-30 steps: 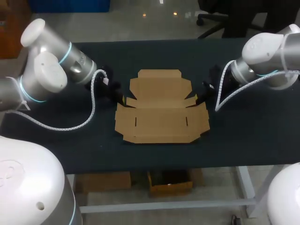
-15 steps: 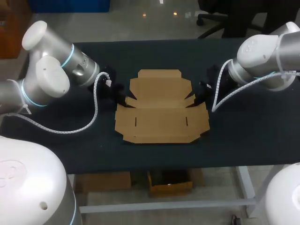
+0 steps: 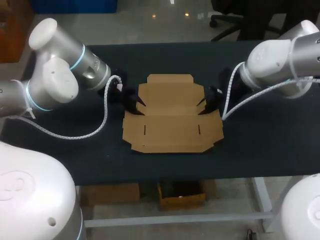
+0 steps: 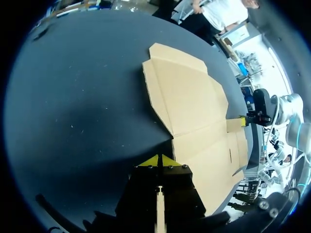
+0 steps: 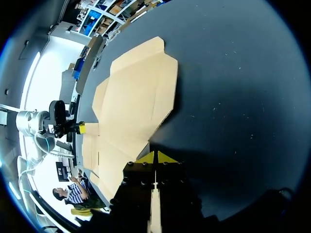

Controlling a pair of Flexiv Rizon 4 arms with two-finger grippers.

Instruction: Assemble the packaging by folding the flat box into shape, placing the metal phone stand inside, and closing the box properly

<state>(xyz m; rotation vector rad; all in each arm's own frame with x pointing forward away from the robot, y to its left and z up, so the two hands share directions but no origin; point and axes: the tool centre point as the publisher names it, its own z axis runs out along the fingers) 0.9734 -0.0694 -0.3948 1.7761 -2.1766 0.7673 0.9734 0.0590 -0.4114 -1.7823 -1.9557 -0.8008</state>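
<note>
We see the flat box (image 3: 171, 117) as plain brown cardboard, matt and dry-looking, with pressed crease lines and raw cut edges. The surface (image 3: 270, 140) under it has a dark, matt covering that looks like cloth, flecked with pale specks beside the box. Left of the box, our left arm (image 3: 55, 85) wears a smooth, glossy white shell; our right arm (image 3: 280, 62), on the box's other side, looks the same. A ribbed white plastic hose (image 3: 75, 136) loops off the left arm. The left claw (image 4: 160, 159) and right claw (image 5: 156, 156) are matt black with bright yellow tips.
</note>
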